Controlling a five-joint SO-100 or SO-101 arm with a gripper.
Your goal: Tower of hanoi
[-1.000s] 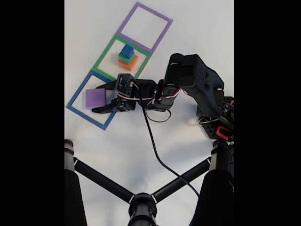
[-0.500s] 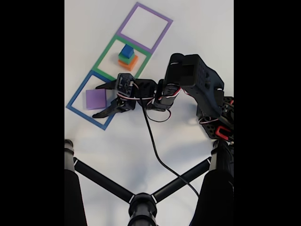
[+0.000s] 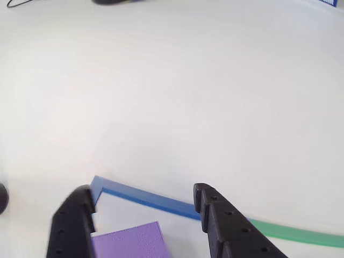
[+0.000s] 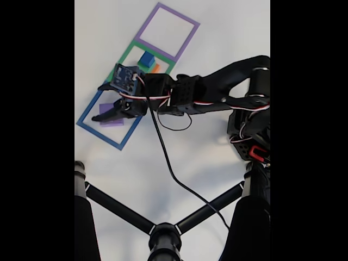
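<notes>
Hand (image 4: pixel 103 103) spread, fingers straddling the purple block (image 3: pixel 131 243) that lies flat inside the blue square (image 4: pixel 87 120) on the white desk (image 4: pixel 163 163). We judge the step to be the retreat: the block has been set down and the open hand is moving away. A stack of small cubes (image 4: pixel 147 61) sits in the green square (image 4: pixel 120 60). Block faces look matte and sharp-edged; the outlines are flat.
</notes>
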